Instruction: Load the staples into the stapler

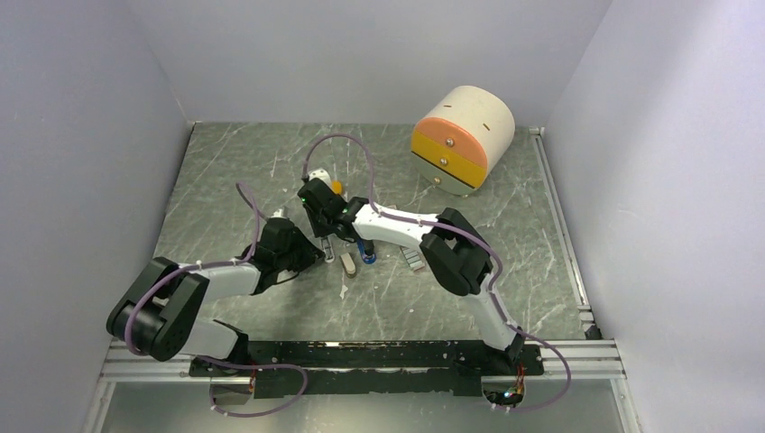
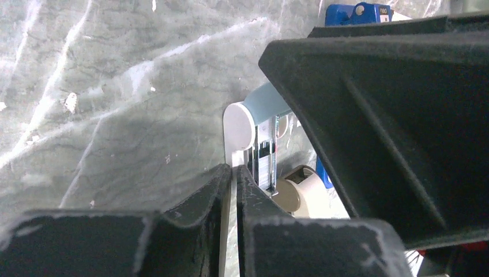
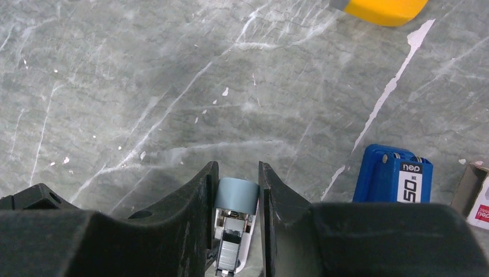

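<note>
Step in hand: bracing and opening the stapler; the staples are not yet picked up. The right claw [image 3: 237, 171] is set narrow and grips the white-bodied stapler [image 3: 235, 197] by its grey-blue plastic top arm. Both fingers press the sides of that arm, and a bright metal magazine channel shows just beneath it, between the fingers. The left claw [image 2: 234, 173] stands almost fully closed, and a thin white edge of the stapler's base appears to be pinched between its fingers, close in front of the right claw. The staples [image 1: 413, 260], a small flat silver-grey ribbed block, lie on the grey marbled tabletop [image 3: 144, 86] well apart from both claws, to the right of the right claw, near that arm's elbow. Judgement: the next move calls for swinging the top arm clear so that the channel is fully exposed while one claw holds the base; the other claw must then let go and travel to the staples. Obstructions: both claws are occupied, so neither is free to fetch. A blue plastic block-shaped item with a printed label [image 3: 392, 176] stands near the right claw on its right, with a red-and-white cardboard box [image 3: 478, 199] just beyond; both may lie on the route. An orange-yellow piece [image 3: 380, 7] sits ahead of the right claw, well apart. A drum-shaped cream drawer unit with orange and yellow fronts [image 1: 462, 135] is far off.
</note>
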Available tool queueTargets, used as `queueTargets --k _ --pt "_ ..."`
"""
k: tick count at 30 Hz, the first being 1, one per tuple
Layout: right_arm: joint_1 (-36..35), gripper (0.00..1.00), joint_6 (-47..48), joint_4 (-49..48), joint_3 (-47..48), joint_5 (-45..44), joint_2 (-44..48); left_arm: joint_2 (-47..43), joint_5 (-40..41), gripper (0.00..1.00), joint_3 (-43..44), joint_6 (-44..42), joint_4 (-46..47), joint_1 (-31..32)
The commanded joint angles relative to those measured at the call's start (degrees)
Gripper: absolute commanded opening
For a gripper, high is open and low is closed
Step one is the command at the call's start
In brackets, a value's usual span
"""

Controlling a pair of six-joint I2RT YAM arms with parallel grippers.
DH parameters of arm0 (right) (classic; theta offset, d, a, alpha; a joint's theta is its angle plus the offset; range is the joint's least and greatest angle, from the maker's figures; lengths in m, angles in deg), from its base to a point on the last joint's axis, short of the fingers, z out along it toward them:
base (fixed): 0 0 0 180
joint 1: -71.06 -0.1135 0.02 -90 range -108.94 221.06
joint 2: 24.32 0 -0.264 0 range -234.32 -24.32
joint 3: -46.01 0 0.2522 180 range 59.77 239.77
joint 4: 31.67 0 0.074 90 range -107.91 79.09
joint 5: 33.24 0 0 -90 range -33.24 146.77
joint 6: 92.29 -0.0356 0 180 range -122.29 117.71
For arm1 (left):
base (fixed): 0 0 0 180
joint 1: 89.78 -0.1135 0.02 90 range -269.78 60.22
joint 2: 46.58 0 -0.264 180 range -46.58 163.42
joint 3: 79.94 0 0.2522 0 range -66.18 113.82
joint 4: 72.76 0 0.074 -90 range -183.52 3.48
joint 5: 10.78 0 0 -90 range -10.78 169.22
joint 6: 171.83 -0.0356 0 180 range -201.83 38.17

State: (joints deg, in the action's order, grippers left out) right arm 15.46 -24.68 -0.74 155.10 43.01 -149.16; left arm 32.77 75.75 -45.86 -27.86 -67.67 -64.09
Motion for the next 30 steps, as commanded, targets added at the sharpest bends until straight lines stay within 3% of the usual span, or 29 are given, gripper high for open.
queueTargets --k 1,7,30 --pt "0.02 0.20 -0.98 -0.75 -1.52 0.71 3.68 2.38 1.28 0.10 0.33 -1.10 -4.32 -0.38" --pt "-0.11 0.20 -2.46 -1.53 -4.06 1.76 5.92 3.46 2.56 0.05 0.28 -1.89 -7.00 -0.38" --pt "-3.89 0.18 -7.22 2.90 -9.82 0.65 8.84 5.63 1.98 0.05 -0.41 -2.24 -5.83 -0.38"
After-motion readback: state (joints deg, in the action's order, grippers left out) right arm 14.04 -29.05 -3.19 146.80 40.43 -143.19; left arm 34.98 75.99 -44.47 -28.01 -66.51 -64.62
